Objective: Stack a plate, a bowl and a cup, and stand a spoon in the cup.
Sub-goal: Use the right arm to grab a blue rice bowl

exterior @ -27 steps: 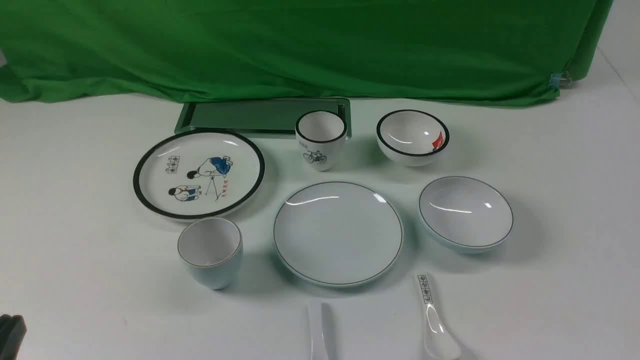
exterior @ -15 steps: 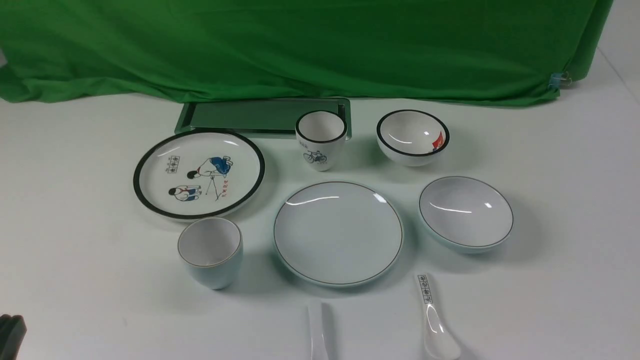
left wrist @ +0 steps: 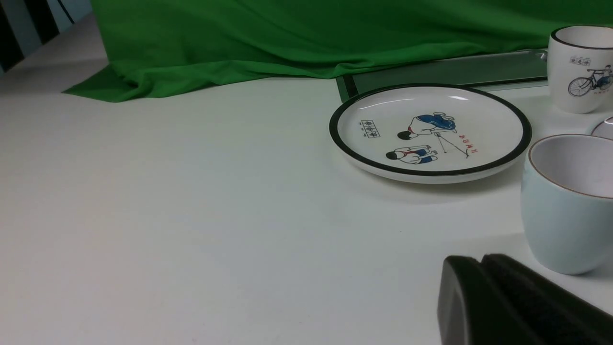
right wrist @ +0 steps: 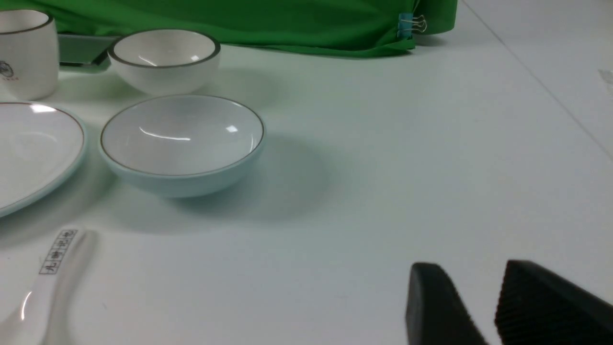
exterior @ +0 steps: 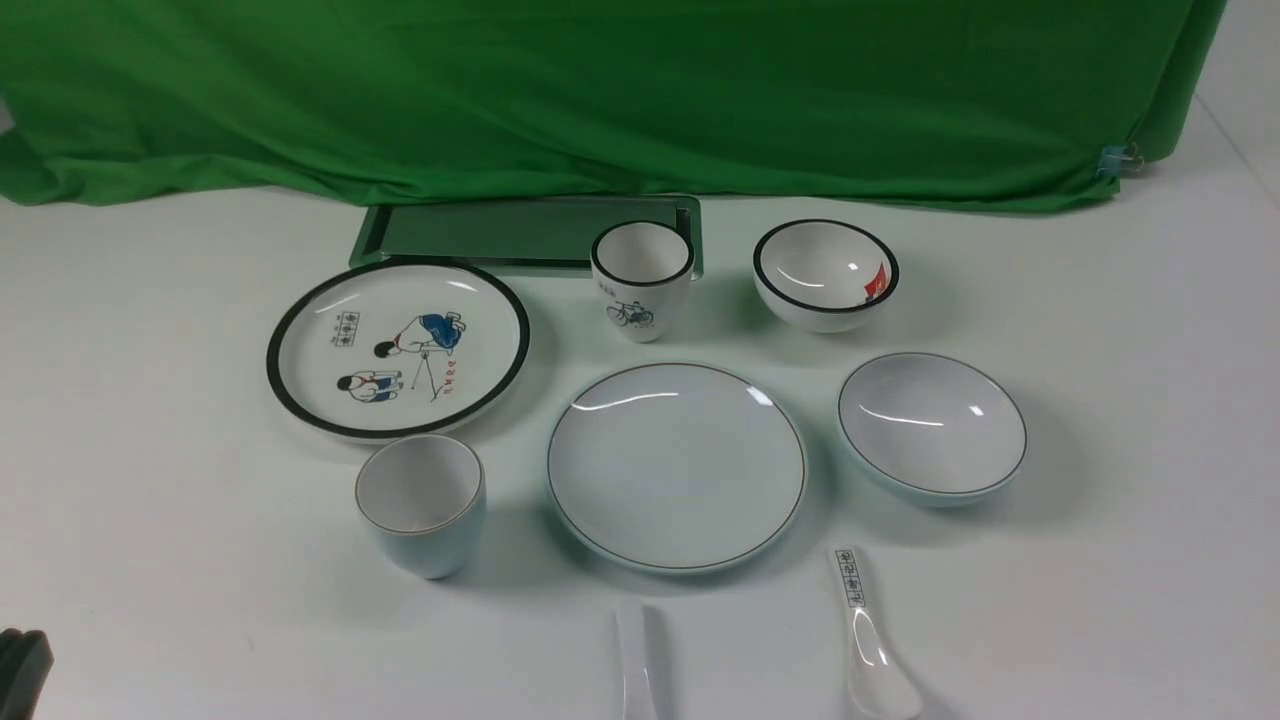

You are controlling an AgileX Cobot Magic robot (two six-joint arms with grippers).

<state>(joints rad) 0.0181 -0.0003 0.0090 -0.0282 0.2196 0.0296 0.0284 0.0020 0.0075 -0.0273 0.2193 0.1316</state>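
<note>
While the left tool (left wrist: pixel 479 261), pressed together, sits near the cup (left wrist: pixel 565 201), the cartoon plate (left wrist: pixel 431 132) lies beyond. The right tool (right wrist: pixel 471 270) stands apart, empty.

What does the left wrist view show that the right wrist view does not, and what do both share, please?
Only the left wrist view: the cartoon plate, the cup and the shut left hand. Only the right wrist view: the bowl, the black-rimmed bowl, the lettered spoon, a binder clip and the open right hand. Both: the bicycle cup, an edge of the plate, the tray and the green cloth.
</note>
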